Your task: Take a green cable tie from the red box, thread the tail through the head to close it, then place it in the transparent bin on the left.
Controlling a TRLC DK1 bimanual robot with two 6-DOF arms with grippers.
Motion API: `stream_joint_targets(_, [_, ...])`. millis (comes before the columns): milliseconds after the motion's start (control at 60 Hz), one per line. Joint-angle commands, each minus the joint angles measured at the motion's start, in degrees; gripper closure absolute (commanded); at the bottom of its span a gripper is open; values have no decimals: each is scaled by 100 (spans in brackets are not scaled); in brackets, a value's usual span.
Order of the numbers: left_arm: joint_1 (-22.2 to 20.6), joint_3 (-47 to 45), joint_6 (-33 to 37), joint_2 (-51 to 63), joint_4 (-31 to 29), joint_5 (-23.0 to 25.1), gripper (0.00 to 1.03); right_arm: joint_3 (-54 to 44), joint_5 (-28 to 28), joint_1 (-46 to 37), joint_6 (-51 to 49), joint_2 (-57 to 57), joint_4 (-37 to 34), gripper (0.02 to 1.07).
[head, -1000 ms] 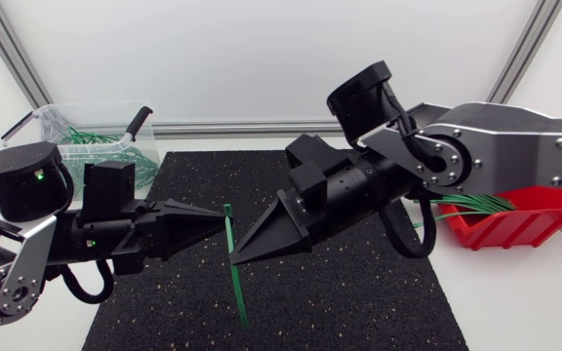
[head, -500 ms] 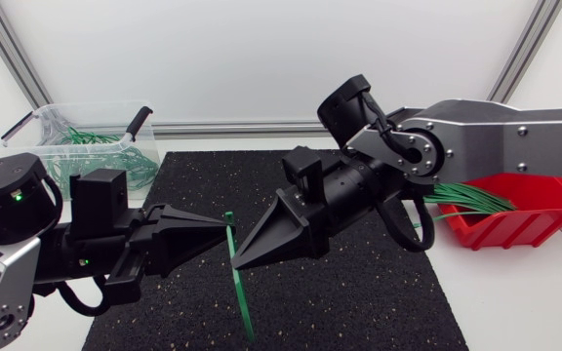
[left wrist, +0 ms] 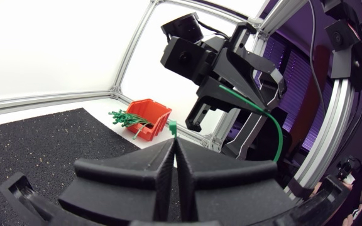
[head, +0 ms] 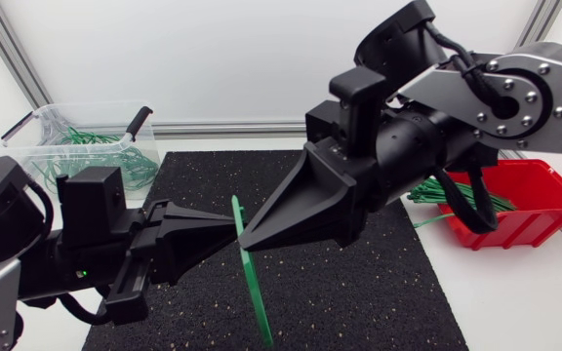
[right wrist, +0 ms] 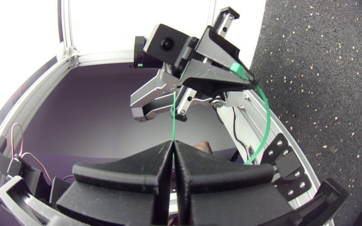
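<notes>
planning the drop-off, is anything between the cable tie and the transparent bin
Nothing loose shows on the mat between the cable tie and the transparent bin; only the left end effector, gripping the tie, lies that way.

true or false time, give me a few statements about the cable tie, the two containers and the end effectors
1. The left black end effector and right black end effector both grip one green plastic cable tie. True.
2. The red plastic box is empty. False: loose green ties stick out of it.
3. The transparent plastic bin holds a tangle of green ties. True.
4. The held tie lies flat on the black speckled mat. False: it is held above it.
</notes>
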Motion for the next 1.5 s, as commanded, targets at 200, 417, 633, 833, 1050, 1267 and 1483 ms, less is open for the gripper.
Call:
stream_joint_targets(200, [-564,525,-305,-259,21,-566,99,258,-49,24,272,-404,-429,101])
stream_joint_targets(417, [-933,868,-305,-285,-216,-865,99,240,-49,-11,193,-615,-649,101])
stream_joint_targets(633, [-1109,1061,-305,-347,-392,-1085,99,170,-40,-28,185,-914,-789,101])
stream_joint_targets(833, [-1223,1166,-419,-426,-498,-1304,99,38,-40,-63,176,-975,-780,101])
stream_joint_targets(1050, [-1162,1166,-779,-470,-454,-1357,99,-41,-49,-81,167,-887,-754,101])
stream_joint_targets(1267, [-1153,1096,-876,-452,-427,-1357,99,-33,-49,-72,167,-826,-737,101])
stream_joint_targets(1483, [-1171,1017,-885,-461,-427,-1357,99,-85,-40,-99,202,-676,-543,101])
